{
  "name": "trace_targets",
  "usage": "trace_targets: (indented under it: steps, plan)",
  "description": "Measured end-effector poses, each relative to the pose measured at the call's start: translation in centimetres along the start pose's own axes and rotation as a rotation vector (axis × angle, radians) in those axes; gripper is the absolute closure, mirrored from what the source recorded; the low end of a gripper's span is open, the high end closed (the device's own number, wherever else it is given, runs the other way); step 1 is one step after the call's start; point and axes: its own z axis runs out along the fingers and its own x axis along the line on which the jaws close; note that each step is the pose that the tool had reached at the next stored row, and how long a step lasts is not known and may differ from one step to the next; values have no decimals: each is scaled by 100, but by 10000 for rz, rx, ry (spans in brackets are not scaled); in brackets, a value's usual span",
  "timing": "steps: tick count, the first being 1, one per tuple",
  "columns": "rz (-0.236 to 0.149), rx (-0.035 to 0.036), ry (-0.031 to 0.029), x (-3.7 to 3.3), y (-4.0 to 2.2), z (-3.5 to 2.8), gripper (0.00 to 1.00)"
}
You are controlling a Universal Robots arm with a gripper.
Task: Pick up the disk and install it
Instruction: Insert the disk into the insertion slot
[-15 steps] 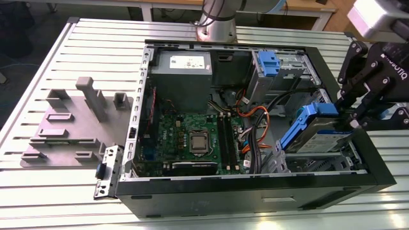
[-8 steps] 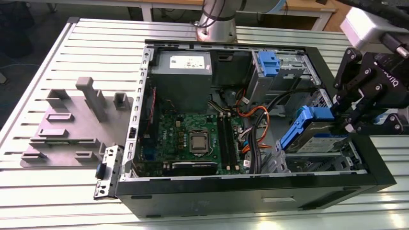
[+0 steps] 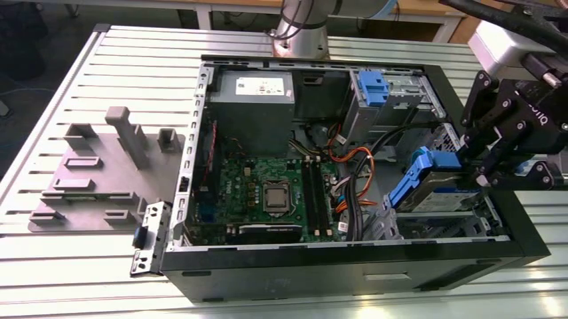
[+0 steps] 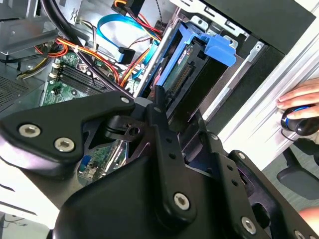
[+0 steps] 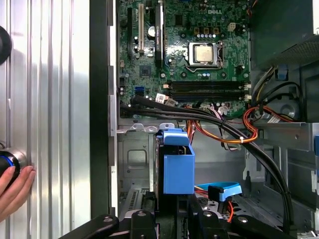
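The disk point(image 3: 441, 188), a silver drive clipped in a blue plastic carrier point(image 3: 417, 178), hangs tilted on edge over the drive bay point(image 3: 443, 222) at the exterior view's right, inside the open computer case point(image 3: 355, 256). My gripper point(image 3: 477, 174) is shut on the disk from its outer end. In the first wrist view the blue carrier point(image 5: 178, 167) stands upright between my black fingers point(image 5: 141, 219), above the metal bay floor. In the second wrist view the disk point(image 4: 187, 69) sits just beyond my fingertip point(image 4: 158, 102), its connector edge showing.
Black and orange cables point(image 3: 360, 166) run close beside the bay. The motherboard point(image 3: 266, 193) and the grey power-supply box point(image 3: 251, 100) fill the case's left. Another blue carrier point(image 3: 373, 86) sits in the upper bay. A grey fixture point(image 3: 98, 173) lies on the slatted table. A person's hand point(image 5: 12, 186) rests outside the case.
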Motion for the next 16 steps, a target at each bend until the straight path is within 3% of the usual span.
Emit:
trace_targets:
  steps: [7,16]
  plan:
    - [0,0,-1,1,0,19,65]
    - [0,0,-1,4,-3,103,65]
